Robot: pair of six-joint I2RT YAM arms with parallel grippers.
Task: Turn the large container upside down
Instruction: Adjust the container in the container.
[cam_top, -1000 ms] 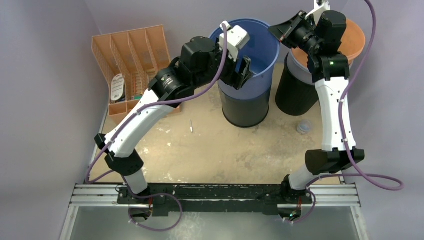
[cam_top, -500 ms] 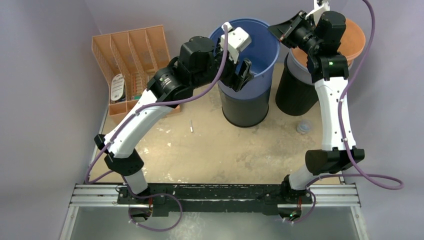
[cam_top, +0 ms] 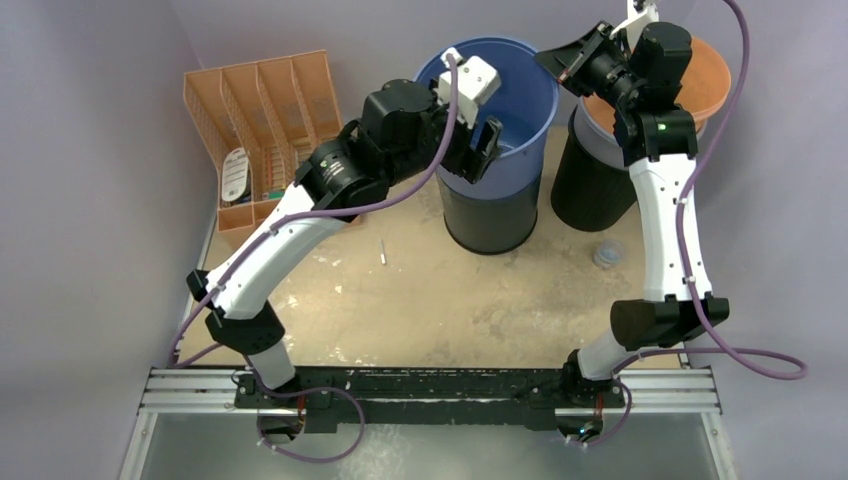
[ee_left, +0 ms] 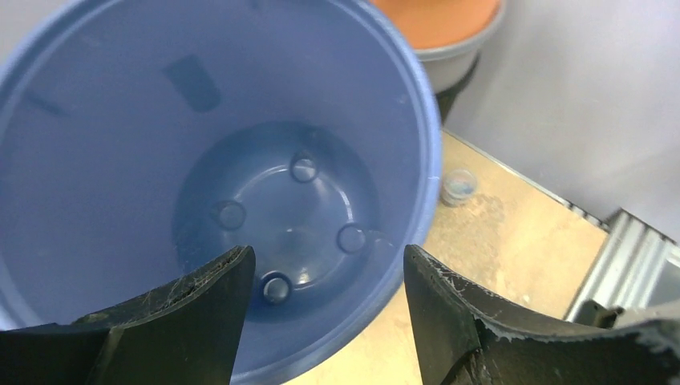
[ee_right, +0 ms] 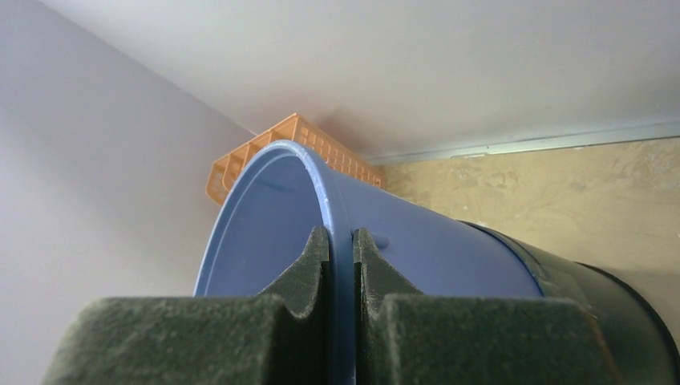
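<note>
The large container [cam_top: 515,95] is a blue bucket with a dark lower part, standing mouth up at the back of the table. In the left wrist view I look down into its empty inside [ee_left: 240,160]. My left gripper [cam_top: 479,150] hovers open over the bucket's near left rim [ee_left: 327,261], one finger above the inside and the other above the table. My right gripper [cam_top: 560,62] is shut on the bucket's far right rim [ee_right: 342,237], one pad inside and one outside the wall [ee_right: 449,257].
A dark bin with an orange lid [cam_top: 705,80] stands right next to the bucket. An orange divided organiser [cam_top: 262,115] sits at the back left. A small clear cap [cam_top: 608,252] and a thin white stick [cam_top: 382,251] lie on the tan tabletop.
The left arm has barely moved while its open gripper stays over the near rim. The right gripper keeps its hold on the rim.
</note>
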